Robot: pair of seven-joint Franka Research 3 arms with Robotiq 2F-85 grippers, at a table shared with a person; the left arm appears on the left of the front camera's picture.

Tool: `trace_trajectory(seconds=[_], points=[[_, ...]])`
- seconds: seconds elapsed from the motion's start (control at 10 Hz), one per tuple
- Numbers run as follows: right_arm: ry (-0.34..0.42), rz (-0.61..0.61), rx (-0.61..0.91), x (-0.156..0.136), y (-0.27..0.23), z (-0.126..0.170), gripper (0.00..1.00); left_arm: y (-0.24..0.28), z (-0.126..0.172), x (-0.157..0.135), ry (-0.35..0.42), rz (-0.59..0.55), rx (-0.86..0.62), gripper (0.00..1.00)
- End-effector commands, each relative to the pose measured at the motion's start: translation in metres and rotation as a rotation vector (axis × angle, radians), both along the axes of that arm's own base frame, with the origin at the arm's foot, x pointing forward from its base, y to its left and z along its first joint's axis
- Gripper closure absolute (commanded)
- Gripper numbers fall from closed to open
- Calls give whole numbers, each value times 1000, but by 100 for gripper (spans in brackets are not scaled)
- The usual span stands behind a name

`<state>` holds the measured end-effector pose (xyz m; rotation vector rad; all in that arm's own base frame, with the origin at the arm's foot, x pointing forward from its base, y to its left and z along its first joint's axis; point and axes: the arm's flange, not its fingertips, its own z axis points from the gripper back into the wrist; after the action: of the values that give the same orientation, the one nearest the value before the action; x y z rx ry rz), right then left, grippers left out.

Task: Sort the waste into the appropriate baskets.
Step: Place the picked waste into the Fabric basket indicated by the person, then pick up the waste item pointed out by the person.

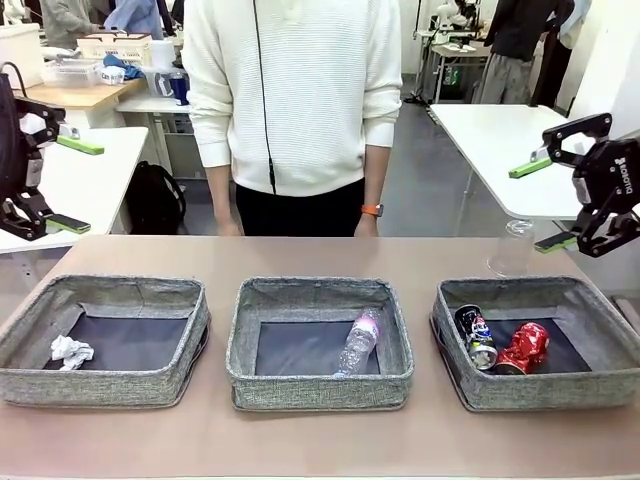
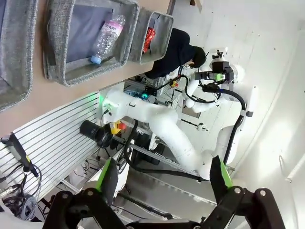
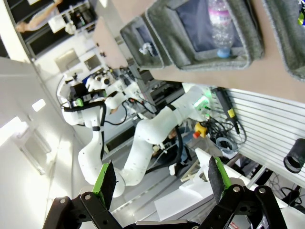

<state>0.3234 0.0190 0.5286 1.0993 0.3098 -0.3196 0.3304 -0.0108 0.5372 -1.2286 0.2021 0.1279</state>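
While both arms hang raised off the surface (image 1: 320, 440), the left end effector (image 1: 45, 185) and the right end effector (image 1: 560, 200) stand released, fingers spread and nothing between them. Taking the middle basket (image 1: 320, 385) as landmark, a pink-labelled clear bottle (image 1: 358, 342) lies tilted inside it. The basket to its left (image 1: 100, 385) holds a crumpled white paper ball (image 1: 70, 351), the basket to its right (image 1: 545, 390) holds a dark printed can (image 1: 476, 336) touching a crushed red can (image 1: 524, 347), and beyond that right basket a clear plastic cup stands upside down.
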Motion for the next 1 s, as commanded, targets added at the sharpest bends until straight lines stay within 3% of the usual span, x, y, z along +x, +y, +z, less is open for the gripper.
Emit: trace_trajectory(seconds=[0.0,0.9], points=[[14,-10,14,1,2,5,0,5,-2,0,-16,-10,-17,0],[14,-10,14,1,2,5,0,5,-2,0,-16,-10,-17,0]])
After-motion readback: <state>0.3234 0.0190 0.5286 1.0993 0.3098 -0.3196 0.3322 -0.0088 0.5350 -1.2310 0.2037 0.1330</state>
